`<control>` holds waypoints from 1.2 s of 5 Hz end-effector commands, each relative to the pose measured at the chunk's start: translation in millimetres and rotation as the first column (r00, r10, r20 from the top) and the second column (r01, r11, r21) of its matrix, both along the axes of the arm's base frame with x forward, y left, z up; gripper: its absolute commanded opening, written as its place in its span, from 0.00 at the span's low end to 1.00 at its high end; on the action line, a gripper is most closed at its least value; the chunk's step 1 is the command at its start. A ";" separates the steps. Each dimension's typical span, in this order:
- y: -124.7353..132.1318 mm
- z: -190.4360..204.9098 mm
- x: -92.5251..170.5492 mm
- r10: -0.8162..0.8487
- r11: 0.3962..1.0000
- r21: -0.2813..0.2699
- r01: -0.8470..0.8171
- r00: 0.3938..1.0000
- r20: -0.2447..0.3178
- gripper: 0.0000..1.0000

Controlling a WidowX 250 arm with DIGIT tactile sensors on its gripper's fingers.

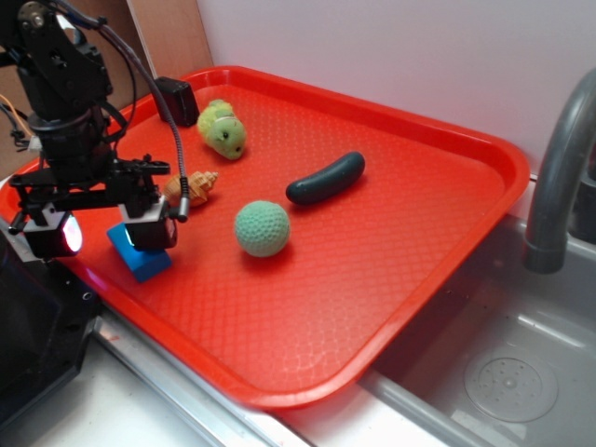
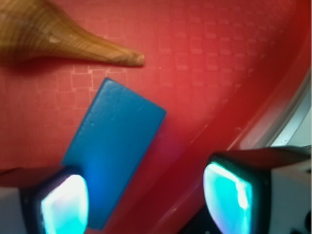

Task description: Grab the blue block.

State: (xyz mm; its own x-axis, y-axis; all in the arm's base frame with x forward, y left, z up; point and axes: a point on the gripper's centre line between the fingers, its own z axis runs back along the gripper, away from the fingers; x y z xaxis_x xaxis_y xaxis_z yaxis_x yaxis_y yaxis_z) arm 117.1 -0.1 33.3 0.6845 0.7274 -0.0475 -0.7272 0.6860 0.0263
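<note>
The hand (image 2: 146,197) hangs spread, pinching nothing, low over the red tray's (image 1: 391,279) near-left edge. The blue block (image 2: 114,146) lies flat, skewed toward one finger (image 2: 63,204), its long axis slanting away toward the seashell (image 2: 53,39) beyond.

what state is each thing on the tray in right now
small bright-blue rectangular block: flat on the tray, ungrasped, one end between the pads
gripper: open, low over the block
green knitted ball: resting mid-tray, free
dark green cucumber: lying on its side
tan spiral seashell: lying down, tip toward the block
red plastic tray: flat beside the sink
</note>
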 end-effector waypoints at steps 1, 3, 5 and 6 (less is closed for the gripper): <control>3.3 4.5 4.8 0.025 0.998 -0.058 -0.018 0.992 0.124 1.00; 4.2 -10.5 19.0 0.015 0.999 -0.033 -0.010 0.990 0.143 1.00; -1.0 -36.6 33.4 0.016 0.999 -0.028 -0.015 0.999 0.040 1.00; 5.8 -35.2 60.0 -0.113 0.992 -0.065 0.112 0.994 -0.004 0.00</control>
